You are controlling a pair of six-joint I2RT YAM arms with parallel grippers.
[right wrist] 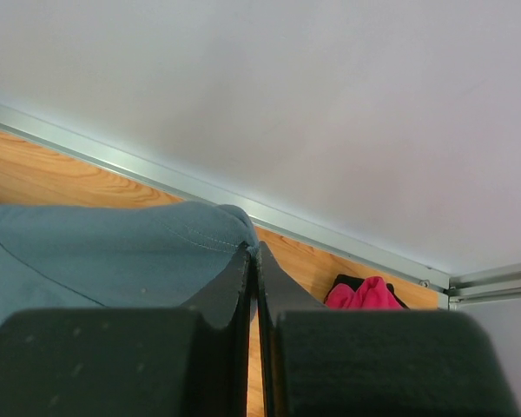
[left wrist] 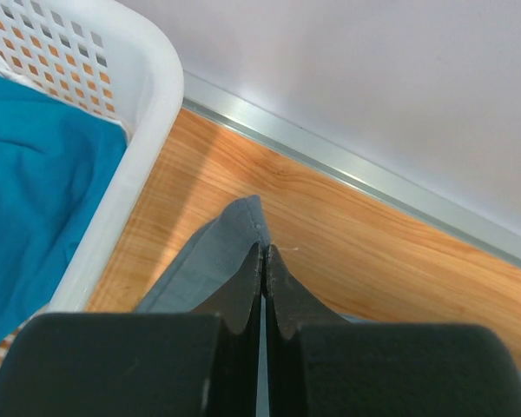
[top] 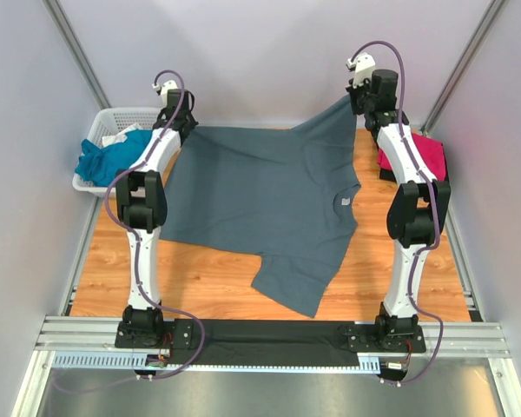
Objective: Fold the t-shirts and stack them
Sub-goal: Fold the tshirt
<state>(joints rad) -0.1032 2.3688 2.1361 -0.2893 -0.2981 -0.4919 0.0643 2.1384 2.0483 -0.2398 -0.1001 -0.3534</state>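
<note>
The two arm bases (top: 260, 334) are sitting nearest, bolted to the near edge of the wooden worktop (top: 208, 278), and both arms are reaching out to its far side.

The left claw (left wrist: 262, 254) is pressing its fingers together on a corner of the slate-grey t-shirt (top: 260, 200). In the left wrist view a small tip of grey cloth is poking out past the fingertips, and the bare wood is showing beneath it. The right claw (right wrist: 253, 252) is likewise pinching the grey shirt, with a stitched hem edge bunching against its fingers high above the worktop.

The grey shirt is lying spread across the middle of the worktop between the two arms. Its far right corner is rising to a peak at the right claw. One sleeve is pointing toward the near edge, and a small label is showing at the collar on the right side.

The magenta-pink t-shirt (top: 417, 155) is lying folded at the right edge, beside the right arm. The teal-blue t-shirt (top: 104, 158) is lying crumpled in the white lattice basket (top: 122, 114) at the far left corner, spilling over its rim.
</note>
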